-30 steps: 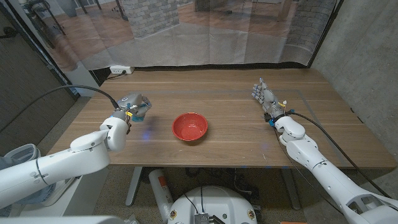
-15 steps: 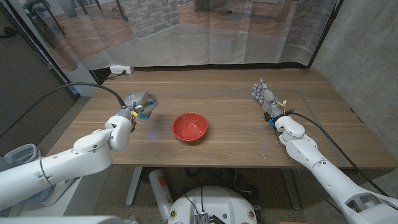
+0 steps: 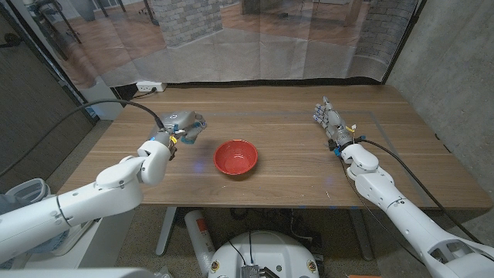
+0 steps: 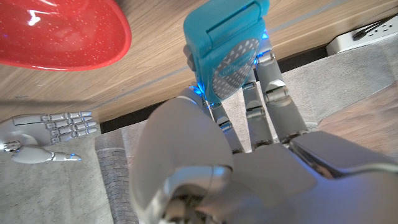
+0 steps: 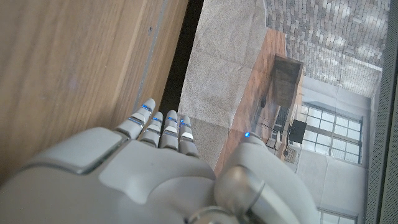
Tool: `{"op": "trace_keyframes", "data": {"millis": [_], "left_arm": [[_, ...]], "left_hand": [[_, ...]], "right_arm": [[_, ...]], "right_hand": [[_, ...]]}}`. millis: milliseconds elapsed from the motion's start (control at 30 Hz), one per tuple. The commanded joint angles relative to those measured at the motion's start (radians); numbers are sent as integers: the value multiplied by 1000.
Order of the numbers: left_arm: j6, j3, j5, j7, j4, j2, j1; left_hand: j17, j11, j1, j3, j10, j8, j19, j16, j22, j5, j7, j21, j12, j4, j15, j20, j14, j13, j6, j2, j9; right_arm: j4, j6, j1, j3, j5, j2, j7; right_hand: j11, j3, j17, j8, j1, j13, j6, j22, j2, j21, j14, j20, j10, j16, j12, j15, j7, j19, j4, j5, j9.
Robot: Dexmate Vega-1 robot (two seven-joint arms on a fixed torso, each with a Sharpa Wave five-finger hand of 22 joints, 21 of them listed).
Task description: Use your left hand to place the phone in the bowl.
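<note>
Holding the phone (image 3: 187,123), the left hand (image 3: 176,130) hangs above the wooden table (image 3: 278,166), toward its left edge and just left of the bowl (image 3: 235,157). Phone is turquoise; in the left wrist view it (image 4: 227,50) sits clamped between the thumb and the fingers (image 4: 273,87), standing out past the fingertips with a grey dotted oval patch facing the camera. It is off the table and outside the bowl.

Bowl: red, 1 only, upright, near the middle of the table toward the front edge. Same bowl (image 4: 59,34) shows in the left wrist view, speckled inside, close beside the phone.

Right hand (image 3: 329,121) is at the right side of the table, well apart from the bowl, fingers straight and close together, holding nothing. It does not touch the wood.

A white power strip (image 3: 149,87) lies at the back left corner.
</note>
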Motion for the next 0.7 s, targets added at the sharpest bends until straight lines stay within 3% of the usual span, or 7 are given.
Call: {"op": "trace_keyframes", "data": {"millis": [33, 367, 467, 700], "left_arm": [[-90, 11, 67, -49, 38, -29, -28], [-143, 0, 111, -80, 24, -27, -18], [-107, 13, 156, -136, 1, -25, -29], [-171, 0, 170, -115, 10, -30, -18]], "left_hand": [[8, -10, 2, 171, 4, 6, 62, 2, 2, -4, -5, 6, -3, -163, -287, -75, 148, 5, 7, -4, 0], [17, -12, 1, 171, 13, 8, 53, -2, 3, -6, -8, 10, -4, -164, -287, -75, 141, 12, 16, -6, -3], [22, -15, 1, 171, 18, 9, 46, -3, 4, -8, -9, 12, -4, -164, -288, -75, 140, 15, 20, -6, -4], [29, -16, -3, 171, 9, 7, 25, -14, 5, -10, -15, 13, -14, -162, -284, -67, 122, 22, 13, -8, -5]], "right_arm": [[6, 12, 3, 0, -2, 8, -10], [5, 10, 10, -2, -8, 9, -16], [5, 8, 12, -3, -10, 10, -17], [8, 10, 16, -5, -11, 15, -19]], "right_hand": [[-1, 0, 5, -2, 3, 2, 6, 5, 10, -1, 4, 0, 1, 2, -2, 2, -4, 9, -2, -2, 5], [-2, -1, 5, -2, 3, 2, 6, 5, 11, -4, 4, 0, 2, 2, -2, 2, -4, 9, -3, -2, 5], [-1, -1, 5, -2, 3, 2, 6, 5, 11, -4, 4, 0, 2, 2, -1, 2, -4, 9, -3, -2, 5], [-1, -2, 5, -2, 3, 2, 6, 5, 11, -6, 4, 1, 2, 2, -1, 2, -3, 10, -3, -2, 5]]}}
